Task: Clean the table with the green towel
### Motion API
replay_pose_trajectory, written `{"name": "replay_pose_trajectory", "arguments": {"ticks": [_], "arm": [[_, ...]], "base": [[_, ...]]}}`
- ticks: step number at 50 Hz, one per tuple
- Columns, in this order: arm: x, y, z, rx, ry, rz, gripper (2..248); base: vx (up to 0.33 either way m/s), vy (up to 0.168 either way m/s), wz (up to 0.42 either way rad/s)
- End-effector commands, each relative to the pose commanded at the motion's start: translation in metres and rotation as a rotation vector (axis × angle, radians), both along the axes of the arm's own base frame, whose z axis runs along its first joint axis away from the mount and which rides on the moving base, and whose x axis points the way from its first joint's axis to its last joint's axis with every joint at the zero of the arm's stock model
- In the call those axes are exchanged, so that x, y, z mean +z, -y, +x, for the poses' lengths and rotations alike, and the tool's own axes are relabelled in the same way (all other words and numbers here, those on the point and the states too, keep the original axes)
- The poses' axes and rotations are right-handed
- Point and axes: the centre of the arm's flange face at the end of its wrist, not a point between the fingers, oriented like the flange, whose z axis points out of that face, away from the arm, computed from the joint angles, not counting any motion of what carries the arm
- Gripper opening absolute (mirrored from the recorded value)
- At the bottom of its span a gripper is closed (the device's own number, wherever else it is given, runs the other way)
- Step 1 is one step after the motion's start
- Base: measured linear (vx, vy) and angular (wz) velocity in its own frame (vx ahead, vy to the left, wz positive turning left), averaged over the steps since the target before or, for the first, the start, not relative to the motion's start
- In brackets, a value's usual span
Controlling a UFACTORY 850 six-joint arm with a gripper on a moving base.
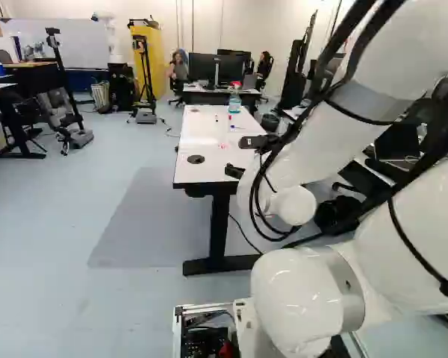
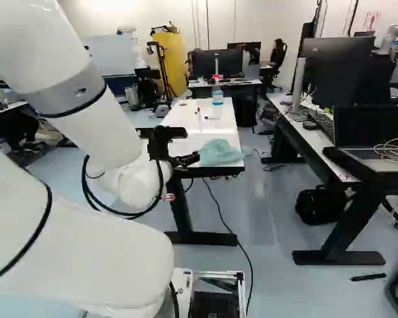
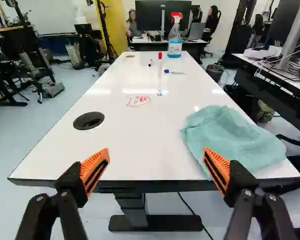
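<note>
In the right base view my gripper (image 2: 186,160) is at the near end of the white table (image 2: 186,140), by the green towel (image 2: 220,152). The wrist view shows the gripper (image 3: 156,162) open, nothing between its orange pads, facing the table's near edge. Crumpled, the towel (image 3: 232,137) lies on the near corner, ahead of and beside one finger, its edge overhanging. Red writing (image 3: 138,100) marks the white top (image 3: 140,135) farther along. The arm hides the towel in the left base view.
A spray bottle (image 3: 174,42) stands toward the table's far end. Nearer are an upright red-capped marker (image 3: 160,65) and a lying blue-capped one (image 3: 173,72). A round black grommet (image 3: 88,120) sits in the top. Another desk (image 2: 318,142) with a laptop stands alongside.
</note>
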Motion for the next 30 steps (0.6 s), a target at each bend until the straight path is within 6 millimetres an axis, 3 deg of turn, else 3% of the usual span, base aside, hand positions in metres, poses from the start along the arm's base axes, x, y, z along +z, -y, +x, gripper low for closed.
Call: {"name": "replay_pose_trajectory", "arguments": {"ticks": [30], "arm": [[0.027,0.025,0.038,-0.083,0.057,-0.002,247]], "base": [[0.0,0.0,0.0]]}}
